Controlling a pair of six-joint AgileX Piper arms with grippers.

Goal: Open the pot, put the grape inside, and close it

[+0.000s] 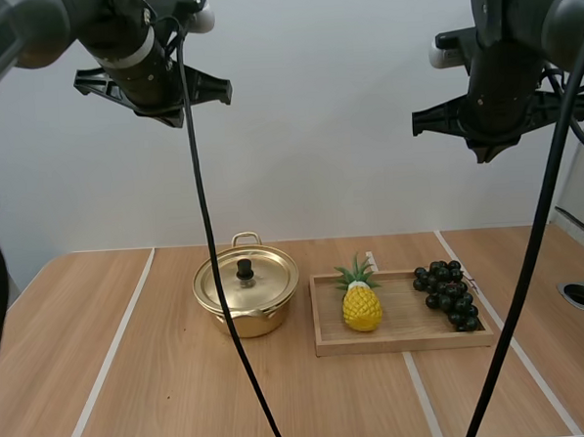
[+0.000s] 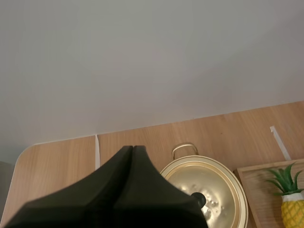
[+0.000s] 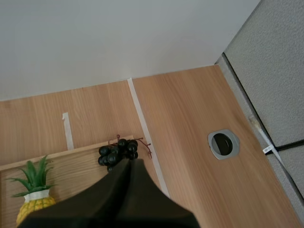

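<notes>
As wrist views show, fingers of left gripper [image 2: 133,148] & right gripper [image 3: 129,161] are pressed together, empty; closed pot [image 2: 216,187] is seen by left, grapes [image 3: 118,151] on wooden tray [image 3: 66,173] by right.

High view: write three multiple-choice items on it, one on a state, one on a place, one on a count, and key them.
1. The pot has its lid: A on; B beside it; C upside down.
2. The grapes lie: A in the pot; B on the wooden tray, at its right end; C on the lid.
3. Things on the tray: A one; B two; C three.

1 A: the lid sits closed on the pot, knob up.
2 B: the bunch rests on the tray, right of the pineapple.
3 B: pineapple and grapes, nothing more.
</notes>
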